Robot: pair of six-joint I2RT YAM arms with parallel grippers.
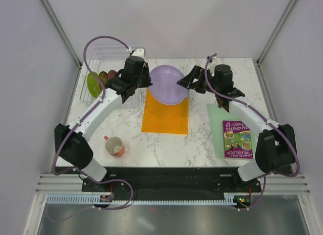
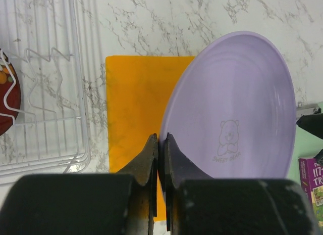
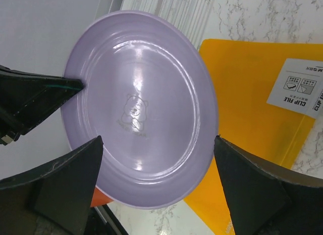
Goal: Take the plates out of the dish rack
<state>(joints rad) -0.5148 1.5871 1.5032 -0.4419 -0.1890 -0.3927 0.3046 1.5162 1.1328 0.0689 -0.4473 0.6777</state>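
Left gripper (image 2: 160, 144): jaws closed together on the rim of the lavender plate (image 2: 237, 119), pinching its near edge. The plate is outside the dish rack (image 1: 103, 63). It is held tilted above the far end of the orange folder (image 1: 165, 116), to the right of the rack (a bear outline is printed on its face).

Right gripper (image 3: 159, 139): jaws spread wide apart, gripping nothing. It faces the plate from the right. In the right wrist view one finger shows on each side of the plate, and contact cannot be confirmed.

Rack contents: the lime green plate (image 1: 93, 85) stands on edge at the rack's left side. The yellow patterned plate (image 1: 103, 77) and the dark red plate (image 1: 112, 73) stand just beside it, partly hidden by the left arm.

Table: a red mug (image 1: 115, 145) sits near the front left, close to the left arm. A purple book (image 1: 237, 139) lies on a pale green sheet (image 1: 216, 116) at the right, beside the right arm
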